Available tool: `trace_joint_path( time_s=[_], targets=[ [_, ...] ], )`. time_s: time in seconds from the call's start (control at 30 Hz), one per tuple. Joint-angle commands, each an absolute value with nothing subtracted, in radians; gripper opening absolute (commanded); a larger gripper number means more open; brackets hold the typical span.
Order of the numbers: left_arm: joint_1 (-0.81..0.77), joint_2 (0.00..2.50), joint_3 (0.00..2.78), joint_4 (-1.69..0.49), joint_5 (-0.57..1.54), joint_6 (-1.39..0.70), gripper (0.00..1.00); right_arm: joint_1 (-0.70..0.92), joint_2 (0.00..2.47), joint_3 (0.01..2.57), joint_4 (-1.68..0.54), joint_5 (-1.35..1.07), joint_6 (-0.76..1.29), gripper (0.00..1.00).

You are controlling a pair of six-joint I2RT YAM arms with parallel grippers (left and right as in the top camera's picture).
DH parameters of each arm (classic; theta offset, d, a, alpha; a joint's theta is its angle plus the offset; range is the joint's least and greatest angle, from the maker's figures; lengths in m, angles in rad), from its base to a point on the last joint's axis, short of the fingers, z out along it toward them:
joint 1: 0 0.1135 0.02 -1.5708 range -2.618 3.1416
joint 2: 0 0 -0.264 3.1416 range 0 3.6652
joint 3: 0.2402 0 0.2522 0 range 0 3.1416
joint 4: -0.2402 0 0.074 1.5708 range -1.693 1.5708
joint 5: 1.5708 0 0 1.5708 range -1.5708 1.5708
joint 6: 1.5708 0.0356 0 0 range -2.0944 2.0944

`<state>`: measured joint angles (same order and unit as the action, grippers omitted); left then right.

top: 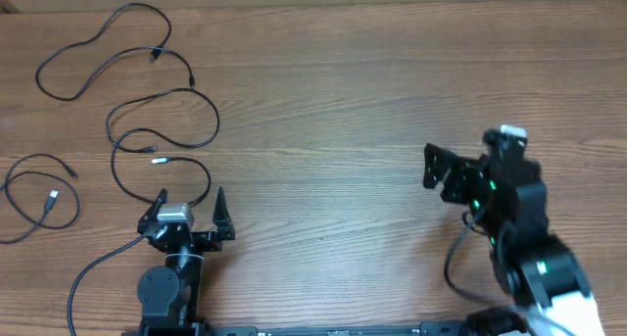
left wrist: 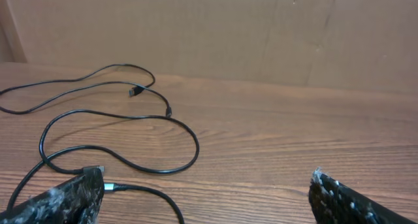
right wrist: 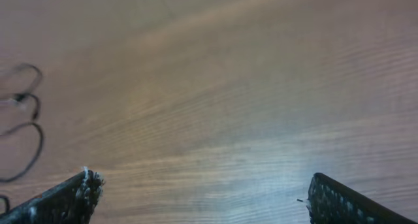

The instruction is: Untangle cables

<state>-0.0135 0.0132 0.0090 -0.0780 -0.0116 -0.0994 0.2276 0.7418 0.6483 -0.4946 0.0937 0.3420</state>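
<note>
L end effector [top: 191,201] sits at the near-left of the wood bench [top: 333,101], fingers spread wide, nothing between them. In the L wrist view [left wrist: 208,174] both fingertips frame bare wood, w/ a silvery plug [left wrist: 108,185] lying just beside one finger [left wrist: 78,194]. The cord from that plug curves back under the gap.

R end effector [top: 429,166] is on the right side, pointing to the far side, fingers also spread wide and empty. It is well apart from any cord. The R wrist view [right wrist: 202,177] shows mostly blurred bare wood.

The cables [top: 113,150] are all on the left half of the bench, lying flat in loose loops:
- One big loop is at the far-left corner.
- A middle cord runs in curves down to the silvery plug [top: 159,161], w/ its lowest loop right at the L fingertips.
- One lies at the left edge, apart from the others, partly out of frame.

In the R wrist view the cables [right wrist: 32,113] are only a blur at the left edge. A cardboard wall [left wrist: 261,28] stands behind the bench.
</note>
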Motion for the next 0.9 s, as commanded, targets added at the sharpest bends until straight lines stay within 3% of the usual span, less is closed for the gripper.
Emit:
trace_joint_path(
  time_s=[0.0,0.23,0.43,0.87],
  targets=[
    [-0.018,0.004,0.005,-0.078,0.000,-0.109,1.00,0.187,0.587,0.553,-0.464,0.102,0.260,1.00],
    [-0.018,0.004,0.005,-0.078,0.001,-0.109,0.99,0.029,0.308,0.399,-0.406,-0.023,0.260,1.00],
    [-0.018,0.004,0.004,-0.078,0.000,-0.109,1.00,-0.069,0.273,0.372,-0.397,-0.063,0.255,1.00],
    [-0.018,0.004,0.004,-0.078,0.000,-0.109,1.00,-0.055,0.121,0.266,-0.344,-0.073,0.121,1.00]
  ],
)
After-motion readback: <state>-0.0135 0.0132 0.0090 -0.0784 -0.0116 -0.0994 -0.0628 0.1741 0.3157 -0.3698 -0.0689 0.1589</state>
